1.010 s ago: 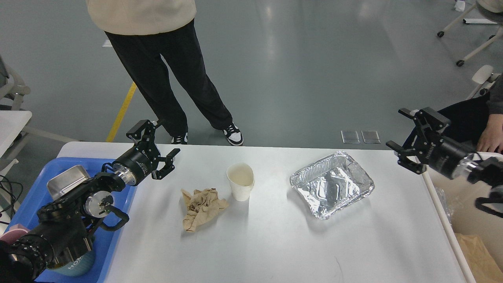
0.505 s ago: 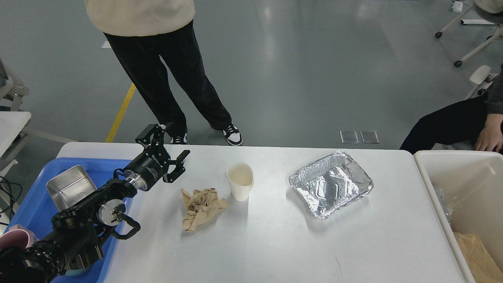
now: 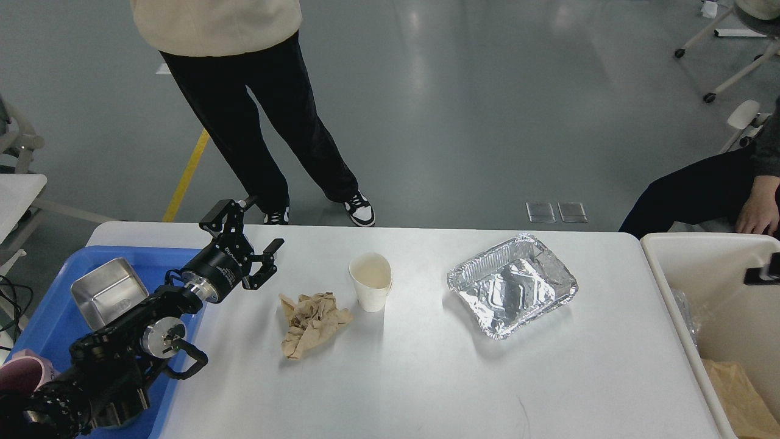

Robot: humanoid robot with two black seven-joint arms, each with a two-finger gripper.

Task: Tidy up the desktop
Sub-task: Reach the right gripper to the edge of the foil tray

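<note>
Grey polished flooring lies beyond the white tabletop (image 3: 426,378), which fills the lower half of the head view; its surface is smooth, matte, with rounded far corners. White lettering runs along the body of the left pincer (image 3: 247,244), too small to read; no other writing can be made out.

On the tabletop stand a crumpled brown paper napkin (image 3: 312,323), a white paper cup (image 3: 370,281) upright just right of it, and an empty foil tray (image 3: 512,285) further right, well apart from the cup. A blue tray (image 3: 49,305) at the left edge holds a steel container (image 3: 108,291). A cream bin (image 3: 701,268) adjoins the right edge.

The left pincer hangs above the far left of the tabletop, fingers spread and holding nothing. At the right frame edge only a small dark part (image 3: 765,273) shows over the bin; the right pincer's state cannot be told.

Compared with half a second earlier, the left pincer has drawn back slightly leftward, away from the napkin. The dark part at right is newly in view.
</note>
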